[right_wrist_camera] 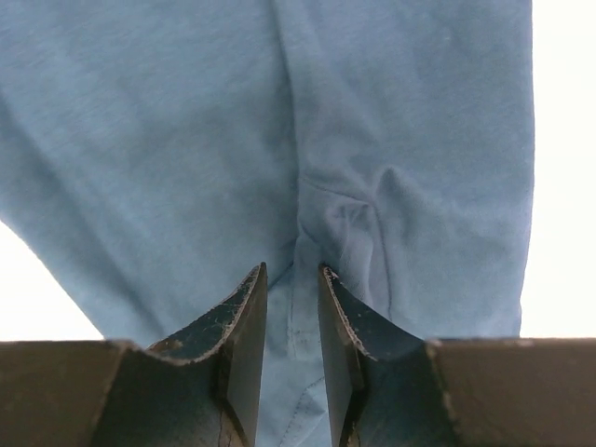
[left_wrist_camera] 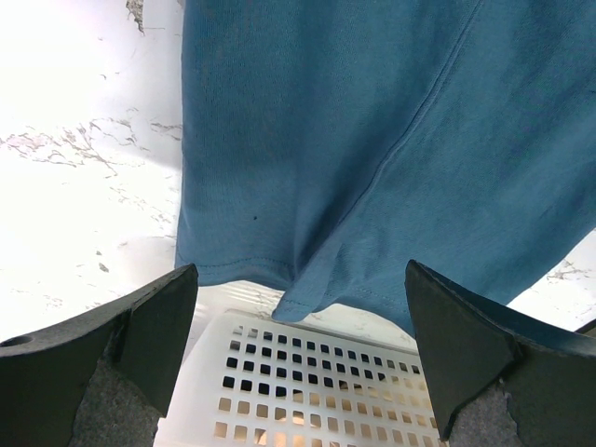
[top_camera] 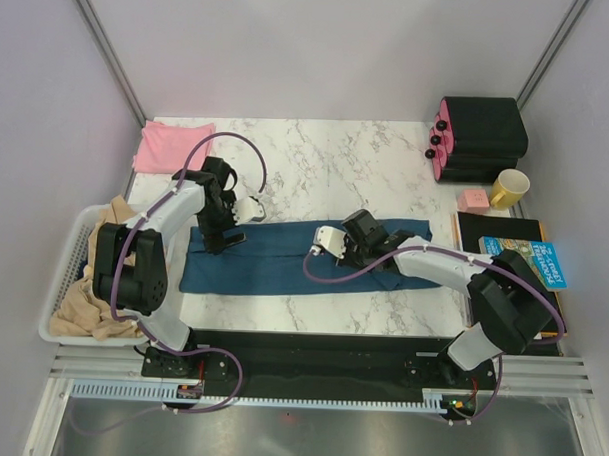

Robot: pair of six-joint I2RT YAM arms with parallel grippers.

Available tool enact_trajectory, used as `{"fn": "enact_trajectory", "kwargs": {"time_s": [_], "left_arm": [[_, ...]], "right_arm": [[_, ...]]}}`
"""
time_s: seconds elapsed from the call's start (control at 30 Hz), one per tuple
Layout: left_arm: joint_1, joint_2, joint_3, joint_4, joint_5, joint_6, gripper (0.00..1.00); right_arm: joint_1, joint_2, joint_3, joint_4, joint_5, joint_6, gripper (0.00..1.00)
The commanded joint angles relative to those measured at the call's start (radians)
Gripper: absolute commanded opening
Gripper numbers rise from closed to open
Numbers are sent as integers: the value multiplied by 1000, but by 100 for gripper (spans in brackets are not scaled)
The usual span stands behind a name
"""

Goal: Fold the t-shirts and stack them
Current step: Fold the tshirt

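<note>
Top external view, near edge: both arm bases are bolted side by side, and each arm reaches forward onto the marble table point(top_camera: 326, 179). At near left, a white basket point(top_camera: 68, 270) holds crumpled beige cloth point(top_camera: 87, 305). At mid-table, the teal-blue t-shirt point(top_camera: 283, 262) lies flat as a long band running left to right. One arm is over each end of it. At right, a blue printed book point(top_camera: 533, 261) rests on a dark board, apart from the shirt. At far left, the pink t-shirt point(top_camera: 172, 145) lies folded in the back corner, well apart from the teal one. At far right stand a yellow mug point(top_camera: 510, 187), a small pink block point(top_camera: 473, 200) beside it, and a black case point(top_camera: 483, 134) with a pink side behind them. Left wrist view: the left gripper point(left_wrist_camera: 300, 268) has its jaws spread wide with nothing between them. The basket's perforated wall point(left_wrist_camera: 307, 372) is nearest, then the shirt's hemmed edge and a diagonal seam, with marble to one side. Right wrist view: the right gripper point(right_wrist_camera: 291, 268) is low over the teal fabric, its jaws parted by a narrow gap. A small pucker of cloth sits just past the tips. I cannot tell whether the pads touch the fabric.
</note>
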Motion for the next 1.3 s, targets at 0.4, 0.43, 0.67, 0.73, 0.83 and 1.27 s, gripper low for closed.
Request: {"fn": "enact_trajectory", "kwargs": {"time_s": [0.4, 0.43, 0.67, 0.73, 0.83, 1.27], "left_arm": [[-4, 35, 38, -15, 3, -29, 100], [-6, 36, 38, -15, 5, -29, 100], [-6, 50, 51, -15, 4, -24, 99], [-7, 56, 52, -13, 4, -24, 100], [-9, 58, 52, -13, 4, -23, 100], [-9, 65, 55, -12, 13, -26, 100]], "right_arm": [[31, 36, -62, 182, 160, 13, 32], [31, 35, -59, 179, 161, 11, 31], [30, 39, -16, 133, 134, -6, 26], [30, 41, -5, 118, 120, -15, 24], [30, 48, 18, 83, 94, -22, 24], [27, 77, 69, -10, 29, -58, 30]]}}
